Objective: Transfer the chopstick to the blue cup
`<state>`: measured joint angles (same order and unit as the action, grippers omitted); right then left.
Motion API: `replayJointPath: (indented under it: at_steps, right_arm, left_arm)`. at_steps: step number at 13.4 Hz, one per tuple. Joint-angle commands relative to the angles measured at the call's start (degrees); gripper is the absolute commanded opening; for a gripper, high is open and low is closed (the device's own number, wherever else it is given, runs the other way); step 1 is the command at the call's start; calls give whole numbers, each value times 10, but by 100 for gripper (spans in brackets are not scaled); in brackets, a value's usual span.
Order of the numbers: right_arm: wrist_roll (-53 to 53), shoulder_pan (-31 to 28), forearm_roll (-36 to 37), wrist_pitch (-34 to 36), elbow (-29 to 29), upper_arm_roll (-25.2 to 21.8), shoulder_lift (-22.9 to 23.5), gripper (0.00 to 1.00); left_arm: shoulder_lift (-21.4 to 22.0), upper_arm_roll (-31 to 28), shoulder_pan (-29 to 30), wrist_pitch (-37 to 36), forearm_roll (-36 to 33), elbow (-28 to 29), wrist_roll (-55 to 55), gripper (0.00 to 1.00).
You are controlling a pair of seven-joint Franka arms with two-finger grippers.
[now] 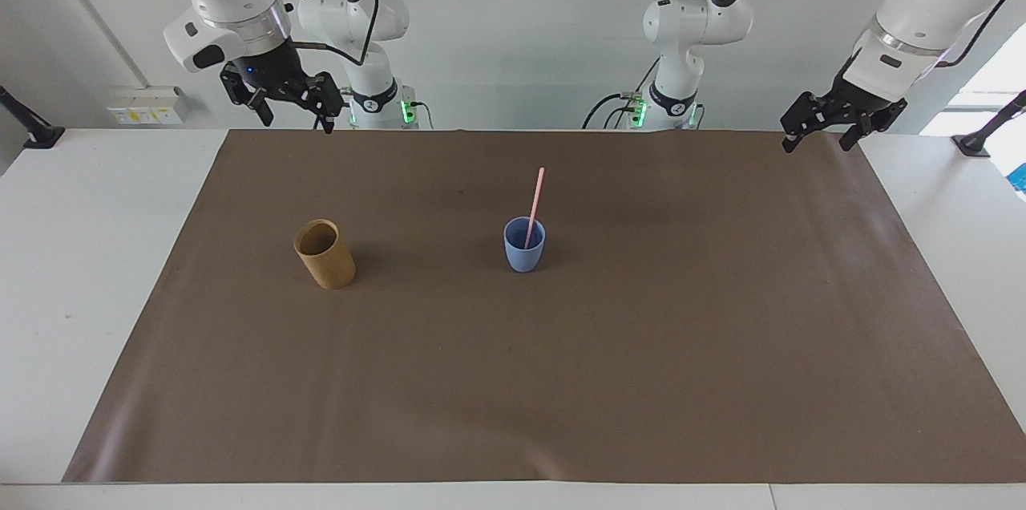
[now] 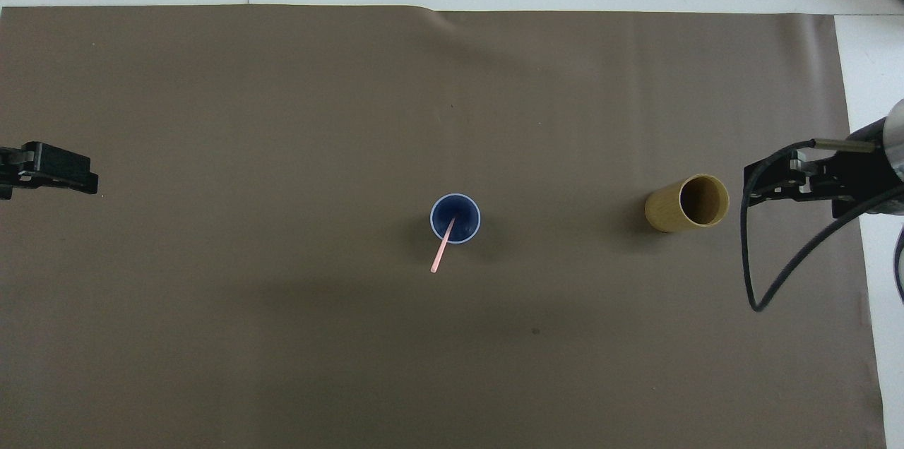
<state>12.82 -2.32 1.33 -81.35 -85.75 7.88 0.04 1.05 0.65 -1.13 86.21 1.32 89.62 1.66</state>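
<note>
Chopstick stands tilted in blue cup. Left end effector and right end effector both open, empty, raised over the surface edge

A blue cup stands upright near the middle of a brown mat, with 1 pink chopstick inside it, leaning toward the robots. A tan cup stands toward the right arm's end, empty. The right gripper hangs just beside it at the mat's edge. The left gripper hangs over the other end of the mat.
</note>
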Motion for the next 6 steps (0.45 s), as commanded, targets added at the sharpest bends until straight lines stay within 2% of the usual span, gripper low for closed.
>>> replayJointPath:
  at_steps: [1, 6]
  right_arm:
    - [-30, -4, -6, -41, -22, 1, -14, 100]
    - [-31, -9, -19, -46, -21, 1, -11, 100]
  left_arm:
    - [6, 4, 7, 5, -1, 7, -5, 100]
    - [6, 4, 7, 5, -1, 7, -5, 100]
